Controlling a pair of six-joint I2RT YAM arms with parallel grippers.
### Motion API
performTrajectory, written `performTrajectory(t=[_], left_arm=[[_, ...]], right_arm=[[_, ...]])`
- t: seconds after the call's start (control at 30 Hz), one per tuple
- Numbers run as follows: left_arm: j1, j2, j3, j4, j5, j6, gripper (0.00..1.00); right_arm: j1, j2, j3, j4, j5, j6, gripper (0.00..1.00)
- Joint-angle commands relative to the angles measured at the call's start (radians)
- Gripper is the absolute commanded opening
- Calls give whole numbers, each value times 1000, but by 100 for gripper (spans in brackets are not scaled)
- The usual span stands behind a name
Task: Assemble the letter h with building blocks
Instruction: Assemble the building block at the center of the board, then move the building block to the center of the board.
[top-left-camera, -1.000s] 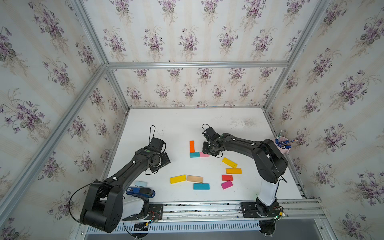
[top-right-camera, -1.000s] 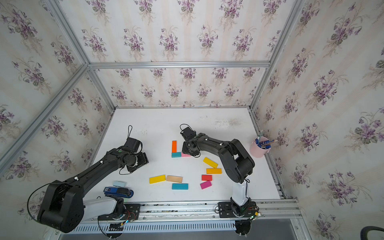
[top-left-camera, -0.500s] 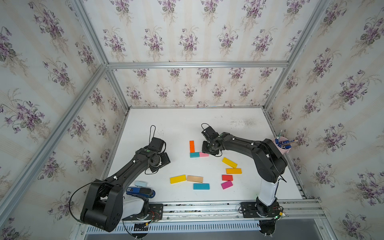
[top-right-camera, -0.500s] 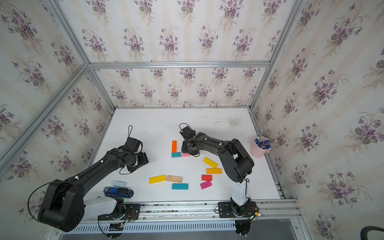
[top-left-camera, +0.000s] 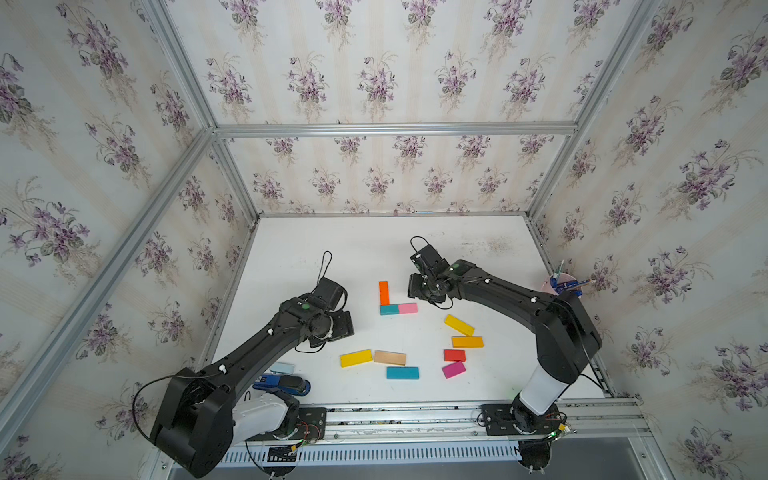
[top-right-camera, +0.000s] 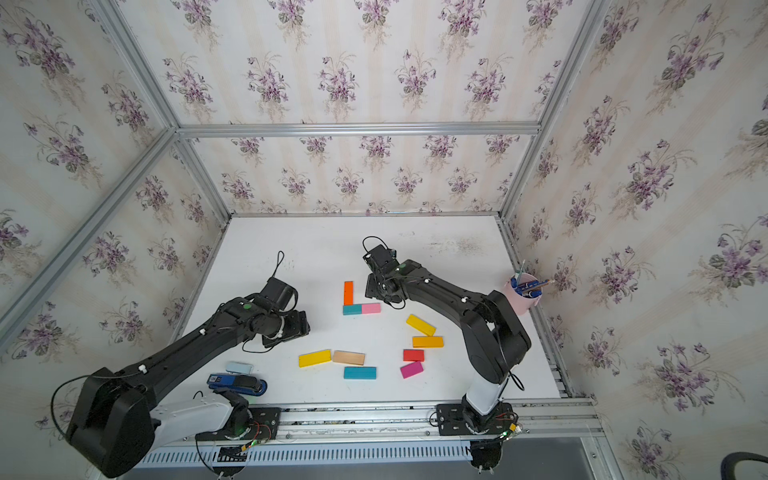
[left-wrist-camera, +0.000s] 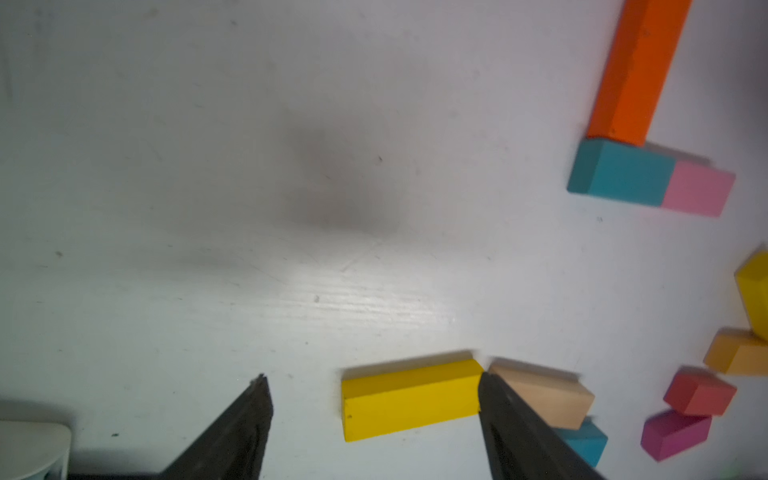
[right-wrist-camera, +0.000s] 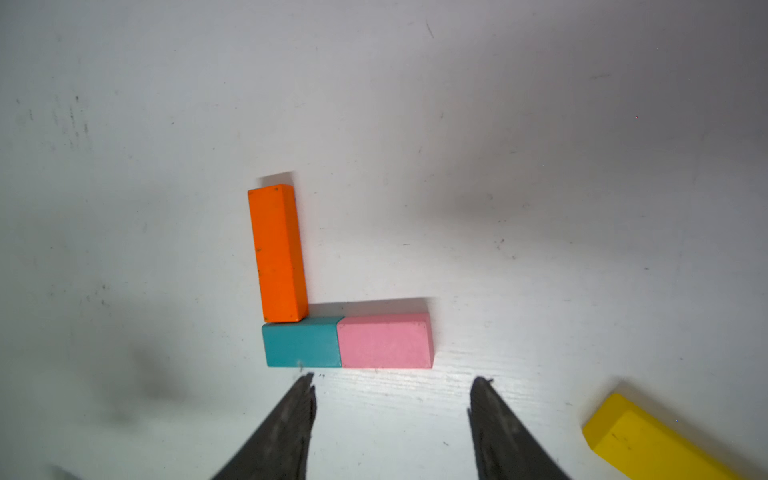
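In a top view the letter h (top-left-camera: 384, 300) lies part-built mid-table: orange stem (top-left-camera: 383, 289) butted to the teal-pink crossbar (top-left-camera: 398, 308).

Left wrist: left gripper (left-wrist-camera: 372, 376) is spread and empty, facing the matte yellow block (left-wrist-camera: 409, 399). I fear a fingertip nudging the neighbouring bare-wood block (left-wrist-camera: 540, 395).

Right wrist: right gripper (right-wrist-camera: 395, 377) is spread and empty, just beside the crossbar. I judge these smooth painted bricks skew easily.

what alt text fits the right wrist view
Three blocks form an L on a white table: an orange block meets a teal block at a right angle, and a pink block butts against the teal's other end. The right gripper hangs open and empty just short of them, with a yellow block off to the side.
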Motion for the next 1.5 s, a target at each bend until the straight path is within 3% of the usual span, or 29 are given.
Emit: performTrajectory(t=[0.0,0.2,0.4,0.5,0.6,0.67,0.8,0.93,1.1,1.23,1.33,1.47], left_arm=[[-107,-24,10,-178,-35,-21,84],[-185,-112,-58,-208,75,-142,89],[-185,-50,-73,-90,228,-174,91],[-185,1,-83,-33,311,-153,78],[-185,65,-78,-35,288,-138,43],[-183,101,-76,-24,258,-138,28],[-178,201,-30,-17,145,-117,24],[-151,314,2,33,92,-116,32],[-87,356,33,75,31,-114,38],[-85,356,105,38,-3,-80,67],[-88,327,123,32,-3,-68,83],[-88,318,140,9,-16,-72,92]], right_arm=[[12,-54,-35,-7,-3,-35,62],[20,-111,-96,17,-19,-31,62],[22,-125,-109,35,-42,-29,62],[22,-136,-111,32,-33,-32,62],[22,-141,-117,33,-25,-36,62],[21,-143,-123,39,-26,-36,62],[22,-153,-141,59,-35,-32,62],[22,-169,-151,63,-35,-33,62],[21,-194,-156,49,-24,-41,62],[30,-220,-191,77,-95,-76,63],[71,-225,-230,86,-115,-116,66],[121,-226,-274,104,-141,-143,68]])
